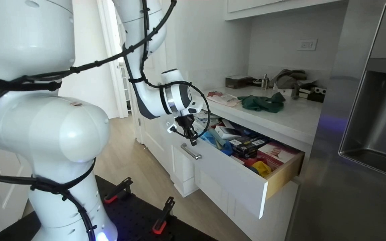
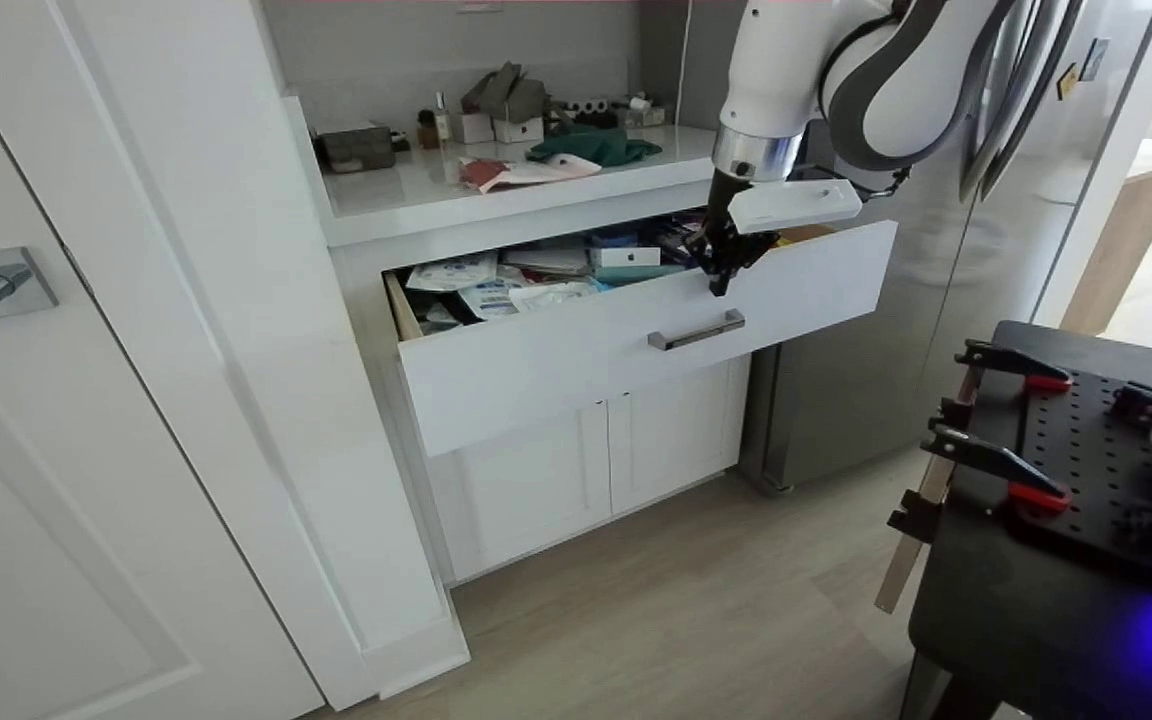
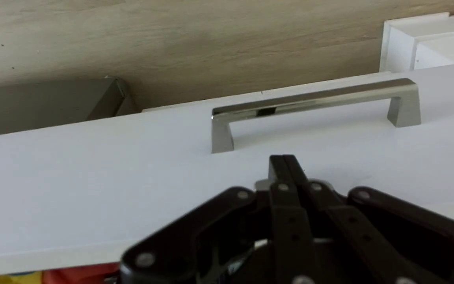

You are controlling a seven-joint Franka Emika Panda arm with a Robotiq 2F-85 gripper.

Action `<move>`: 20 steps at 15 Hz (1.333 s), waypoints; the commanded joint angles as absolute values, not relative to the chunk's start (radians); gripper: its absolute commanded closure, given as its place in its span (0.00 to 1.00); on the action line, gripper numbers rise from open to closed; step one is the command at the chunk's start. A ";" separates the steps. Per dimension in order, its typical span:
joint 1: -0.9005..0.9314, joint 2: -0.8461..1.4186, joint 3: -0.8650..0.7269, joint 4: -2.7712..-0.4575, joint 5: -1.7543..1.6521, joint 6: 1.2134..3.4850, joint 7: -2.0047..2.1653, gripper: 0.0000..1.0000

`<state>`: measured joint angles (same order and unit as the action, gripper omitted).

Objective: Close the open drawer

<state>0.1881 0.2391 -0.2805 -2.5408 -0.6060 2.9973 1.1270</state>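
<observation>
The wide white drawer (image 1: 226,170) is pulled out from under the counter in both exterior views. Its front (image 2: 536,370) is flat, and packets and boxes show inside. Its slim bar handle (image 2: 696,333) is metallic; it also shows in the wrist view (image 3: 313,100). My gripper (image 3: 284,157) is shut with nothing between its fingertips. It points down at the outer side of the drawer front, near the top edge and above the handle, in both exterior views (image 1: 193,142) (image 2: 719,287). Whether the fingertips touch the front I cannot tell.
A white counter (image 1: 300,118) with a green cloth (image 1: 263,102) and small items is above the drawer. A steel fridge (image 1: 357,194) stands beside it. White cabinet doors (image 2: 526,490) are below. A black table (image 2: 976,570) with clamps stands opposite.
</observation>
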 commanded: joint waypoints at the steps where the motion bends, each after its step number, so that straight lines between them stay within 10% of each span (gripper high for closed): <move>1: 0.203 0.338 -0.305 -2.428 -0.621 2.966 1.145 0.99; 20: 0.121 0.590 -0.283 -2.014 -0.573 2.910 1.036 0.99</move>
